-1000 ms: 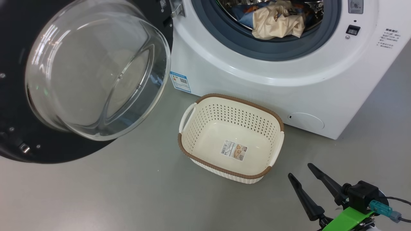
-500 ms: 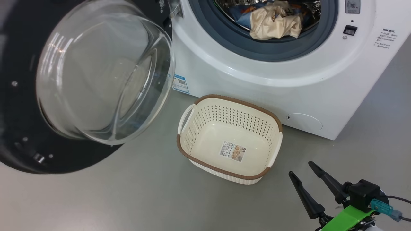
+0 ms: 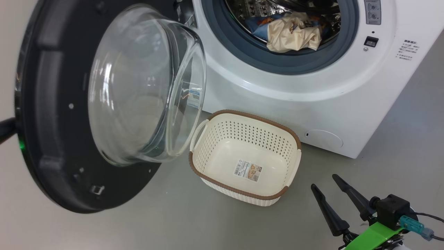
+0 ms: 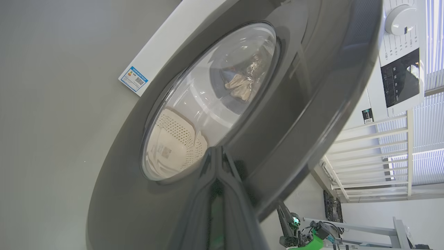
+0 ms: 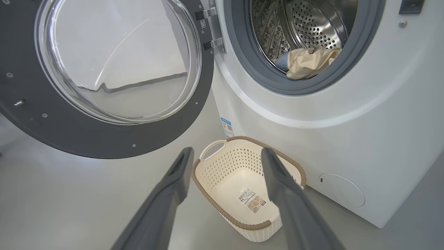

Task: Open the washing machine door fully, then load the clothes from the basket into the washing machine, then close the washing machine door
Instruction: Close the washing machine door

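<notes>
The washing machine door (image 3: 52, 146) stands partly swung out on the left of the washing machine (image 3: 277, 86), its glass bowl (image 3: 138, 86) facing the opening. My left gripper (image 4: 215, 151) is shut, its tips pressed against the door's glossy outer face; its dark tip (image 3: 5, 129) shows behind the door's left edge. The clothes lie in the drum: a cream garment (image 3: 293, 34) over a blue one (image 3: 258, 24). The basket (image 3: 242, 191) sits on the floor before the machine with just a sticker inside. My right gripper (image 3: 324, 182) hovers open to the basket's right, holding nothing.
Grey floor (image 3: 173, 225) spreads in front of the machine and the basket. A round service flap (image 3: 324, 139) sits low on the machine's front. A white railing (image 4: 374, 156) and window blinds stand beside the machine.
The door has swung from lying wide open toward the machine's opening, its glass bowl now nearer the basket. The left gripper's tip has come into sight behind it. The right gripper has stayed put.
</notes>
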Controlling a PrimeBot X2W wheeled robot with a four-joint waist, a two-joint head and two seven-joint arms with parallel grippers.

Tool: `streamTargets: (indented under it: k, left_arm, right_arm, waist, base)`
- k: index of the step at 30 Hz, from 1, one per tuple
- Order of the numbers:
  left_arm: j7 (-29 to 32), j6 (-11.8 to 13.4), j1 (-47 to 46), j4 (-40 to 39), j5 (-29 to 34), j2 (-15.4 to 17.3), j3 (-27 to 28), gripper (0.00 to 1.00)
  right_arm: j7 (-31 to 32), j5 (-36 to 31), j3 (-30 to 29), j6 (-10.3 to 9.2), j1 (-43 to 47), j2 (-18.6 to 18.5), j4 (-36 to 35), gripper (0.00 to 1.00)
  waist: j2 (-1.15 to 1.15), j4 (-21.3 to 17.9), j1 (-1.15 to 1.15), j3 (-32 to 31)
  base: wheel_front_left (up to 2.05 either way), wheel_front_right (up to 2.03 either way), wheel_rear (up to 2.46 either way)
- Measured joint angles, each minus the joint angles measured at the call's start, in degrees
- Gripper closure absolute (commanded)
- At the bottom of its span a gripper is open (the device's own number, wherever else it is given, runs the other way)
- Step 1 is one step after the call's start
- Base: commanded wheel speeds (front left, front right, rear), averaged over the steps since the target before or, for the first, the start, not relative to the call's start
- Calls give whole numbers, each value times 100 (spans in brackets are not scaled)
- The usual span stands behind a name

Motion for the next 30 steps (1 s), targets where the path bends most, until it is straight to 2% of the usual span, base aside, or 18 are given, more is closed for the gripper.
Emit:
streamTargets:
  k: [7,20,30]
  left_arm:
    - [426,0,426,-935,-338,-49,-149,100]
    - [780,0,632,-2002,-840,-615,-344,100]
    - [527,0,608,-2218,-516,-1118,-712,100]
  right_arm:
    - [0,-15,-114,0,20,56,-10,0]
    - [0,-112,-283,0,166,231,-44,0]
    - [0,-127,-383,0,223,297,-100,0]
  waist:
    - [0,-115,0,-96]
    - [0,-589,0,-199]
    - [0,-1128,0,-148]
  base:
    - [0,0,0]
    - [0,0,0]
    - [0,0,0]
